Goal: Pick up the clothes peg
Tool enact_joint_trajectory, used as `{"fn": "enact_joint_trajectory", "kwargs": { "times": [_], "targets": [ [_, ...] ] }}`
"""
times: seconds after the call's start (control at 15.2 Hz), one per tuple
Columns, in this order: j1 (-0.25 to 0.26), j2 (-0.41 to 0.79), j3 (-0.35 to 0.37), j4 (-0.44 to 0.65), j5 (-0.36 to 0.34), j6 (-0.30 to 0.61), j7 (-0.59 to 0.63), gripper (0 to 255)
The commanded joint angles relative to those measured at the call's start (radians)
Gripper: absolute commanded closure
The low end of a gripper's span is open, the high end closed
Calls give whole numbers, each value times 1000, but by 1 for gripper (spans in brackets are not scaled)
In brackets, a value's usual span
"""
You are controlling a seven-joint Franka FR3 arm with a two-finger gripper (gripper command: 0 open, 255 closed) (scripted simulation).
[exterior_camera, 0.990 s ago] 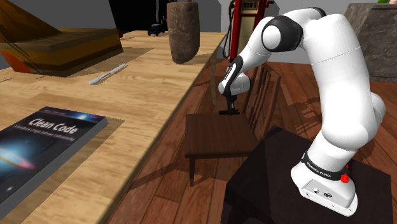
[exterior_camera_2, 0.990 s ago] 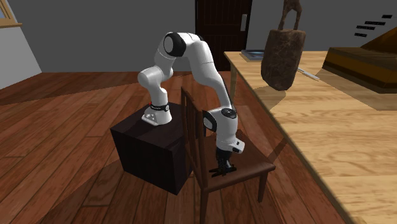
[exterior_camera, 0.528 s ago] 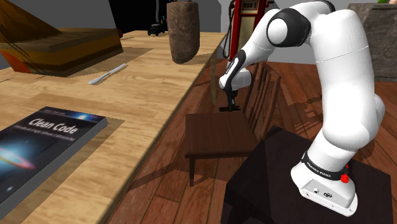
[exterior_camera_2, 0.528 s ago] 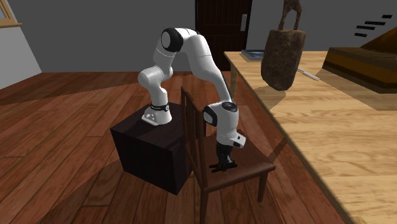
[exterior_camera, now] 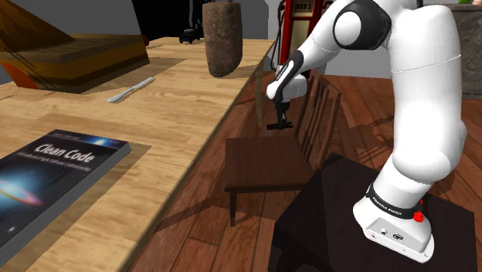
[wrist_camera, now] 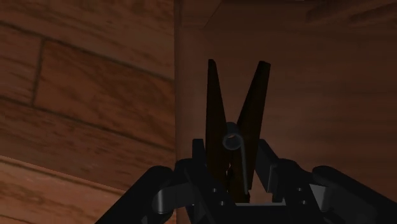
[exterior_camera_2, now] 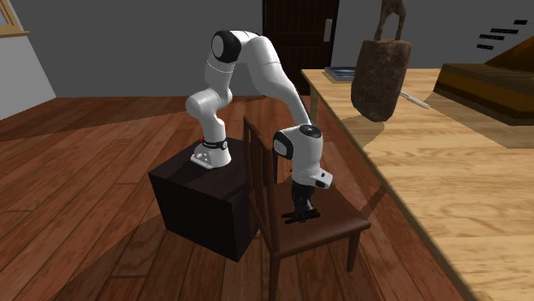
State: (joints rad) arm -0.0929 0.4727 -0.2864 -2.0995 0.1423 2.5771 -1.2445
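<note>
As it sits clamped between the two black fingers (wrist_camera: 201,158), the dark peg (wrist_camera: 236,124) points straight out from the gripper (wrist_camera: 236,183), its two legs spreading into a V beyond the fingertips and a small spring coil showing where they meet. The jaws are drawn in narrow on the peg's lower end. In the shoulder view the peg (exterior_camera: 279,125) lies crosswise at the tip of the downward-pointing gripper (exterior_camera: 280,119), hanging above the rear of a dark wooden chair's seat (exterior_camera: 263,166) and apart from it; the second exterior view shows the same, the peg (exterior_camera_2: 299,216) just under the gripper (exterior_camera_2: 299,206) over the seat (exterior_camera_2: 323,233). The chair stands between a long pale wooden table (exterior_camera: 166,131) and the dark stand (exterior_camera: 340,232) that carries the white arm (exterior_camera: 421,93). A book (exterior_camera: 54,174) lies on the table's near end.
</note>
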Motion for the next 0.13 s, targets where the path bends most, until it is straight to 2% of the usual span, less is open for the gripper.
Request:
{"fn": "enact_joint_trajectory", "kwargs": {
  "times": [0.0, 0.07],
  "targets": [
    [3, -13, -4, -2, -5, -11, 2, 255],
    [3, -12, -4, -2, -5, -11, 2, 255]
  ]
}}
